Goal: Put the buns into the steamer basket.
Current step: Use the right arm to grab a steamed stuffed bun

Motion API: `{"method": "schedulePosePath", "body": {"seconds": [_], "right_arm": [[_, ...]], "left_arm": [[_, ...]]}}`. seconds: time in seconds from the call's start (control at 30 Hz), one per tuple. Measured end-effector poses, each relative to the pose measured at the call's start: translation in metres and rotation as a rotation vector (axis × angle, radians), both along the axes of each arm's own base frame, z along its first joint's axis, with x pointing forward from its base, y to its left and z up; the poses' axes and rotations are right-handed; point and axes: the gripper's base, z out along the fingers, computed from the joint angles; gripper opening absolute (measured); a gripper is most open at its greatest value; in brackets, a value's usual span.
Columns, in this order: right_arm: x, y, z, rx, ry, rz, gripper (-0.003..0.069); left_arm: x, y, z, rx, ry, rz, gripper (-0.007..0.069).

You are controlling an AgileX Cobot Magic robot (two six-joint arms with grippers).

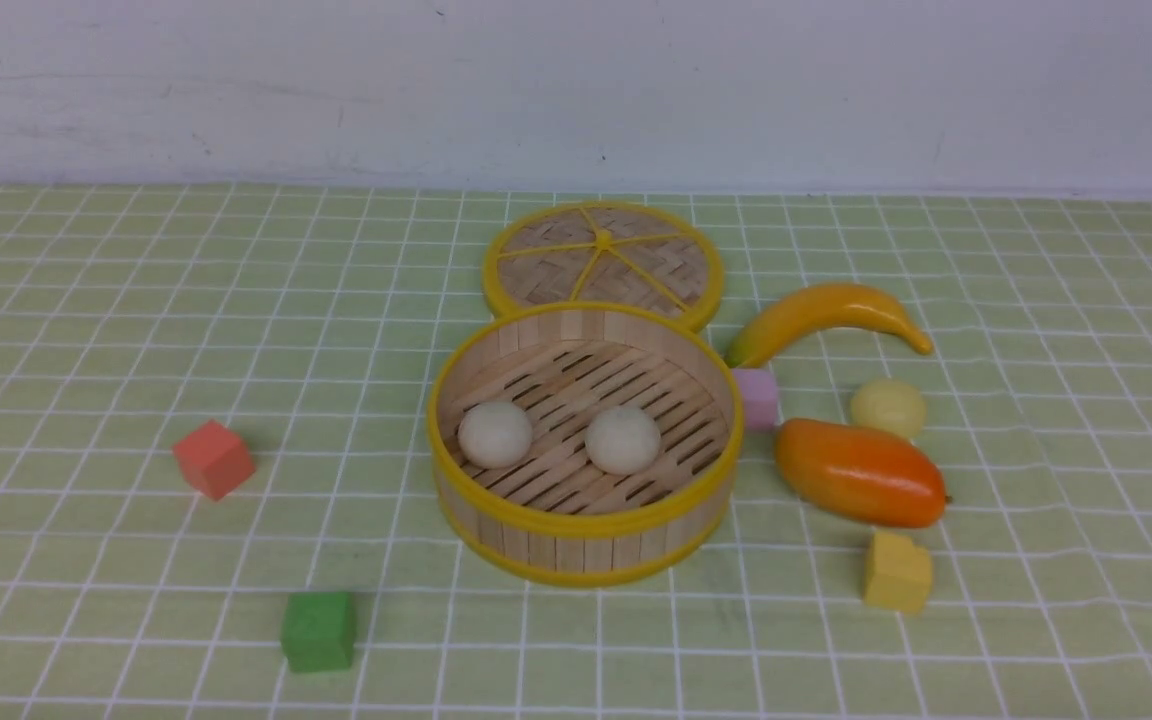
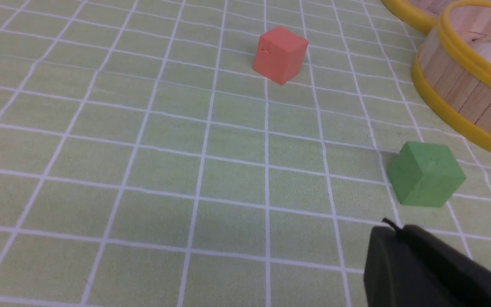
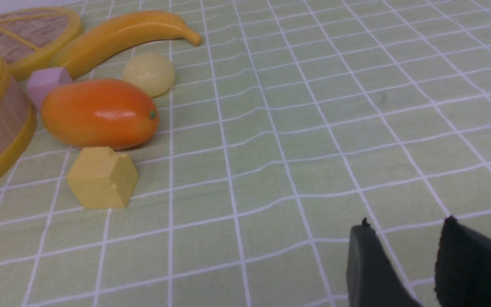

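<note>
While the left pincer is pressed together with nothing in it, the right pincer has its two sides apart and holds nothing too. A green cube sits near the left pincer on the desk. A white bun and a second white bun lie side by side in the steamer basket. The yellow bun rests outside on the desk, between the banana and the mango.
</note>
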Motion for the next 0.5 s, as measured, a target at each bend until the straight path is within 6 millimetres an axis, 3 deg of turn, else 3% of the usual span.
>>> {"method": "schedulePosePath", "body": {"seconds": [0.5], "right_arm": [[0.004,0.002,0.015,0.044,-0.198,0.012,0.0239]], "left_arm": [[0.0,0.0,0.0,0.0,0.0,0.0,0.0017]]}}
